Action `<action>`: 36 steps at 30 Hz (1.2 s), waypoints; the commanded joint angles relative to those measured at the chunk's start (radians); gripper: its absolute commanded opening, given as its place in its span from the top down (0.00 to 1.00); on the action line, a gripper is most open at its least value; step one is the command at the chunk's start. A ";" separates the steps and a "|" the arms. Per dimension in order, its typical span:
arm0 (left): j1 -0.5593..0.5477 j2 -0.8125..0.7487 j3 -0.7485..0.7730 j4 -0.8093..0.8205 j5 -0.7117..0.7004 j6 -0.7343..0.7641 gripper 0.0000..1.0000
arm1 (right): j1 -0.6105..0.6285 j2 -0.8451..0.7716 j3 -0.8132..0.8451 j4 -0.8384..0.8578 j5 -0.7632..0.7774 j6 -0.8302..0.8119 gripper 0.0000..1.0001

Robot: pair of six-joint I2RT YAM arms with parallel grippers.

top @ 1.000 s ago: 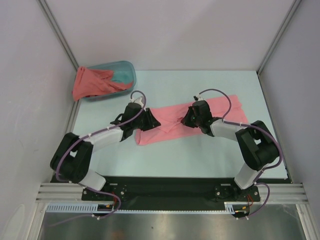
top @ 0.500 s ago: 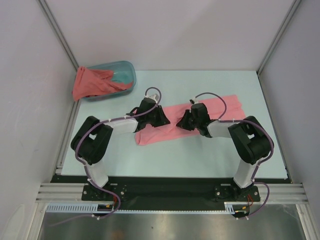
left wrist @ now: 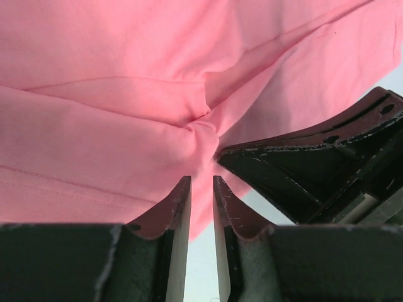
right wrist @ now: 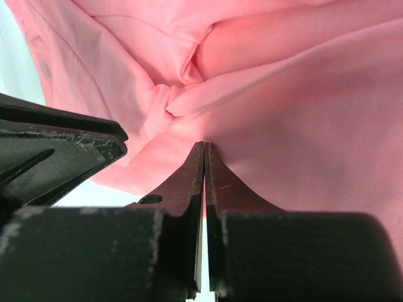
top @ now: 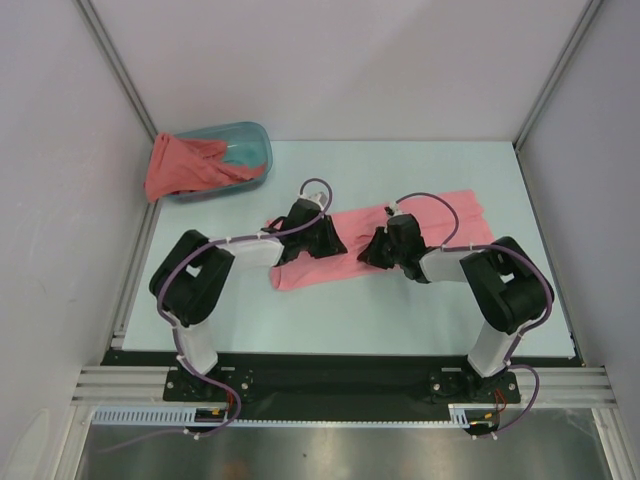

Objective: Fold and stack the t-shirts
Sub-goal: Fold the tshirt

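Right, both claws have closed in on the middle of the light salmon-pink t-shirt (top: 445, 220), which lies as a long band across the centre of the table (top: 400, 170) in the top view. A second ago my left claw (left wrist: 200, 184) was at the band's left end with its arm flung wide. Now it sits just beside the right claw (right wrist: 204, 148), with a pucker (left wrist: 203, 126) of cloth between them. The left jaws have narrowed to a slit; I cannot tell whether cloth is caught. The right jaws have pressed fully together, tips against the fabric, nothing visibly held. I judge a cross-fold is being set up. The darker coral-red t-shirt (top: 175, 170) hangs over the teal tub (top: 255, 145) at upper left, untouched.
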 commanded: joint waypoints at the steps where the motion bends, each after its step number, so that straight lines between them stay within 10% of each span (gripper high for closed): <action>1: -0.003 0.022 0.047 0.015 0.007 0.002 0.75 | -0.006 -0.008 -0.002 0.038 0.007 -0.018 1.00; 36: -0.018 0.137 0.124 0.016 0.009 -0.051 0.71 | -0.107 0.194 0.150 0.141 -0.069 0.034 1.00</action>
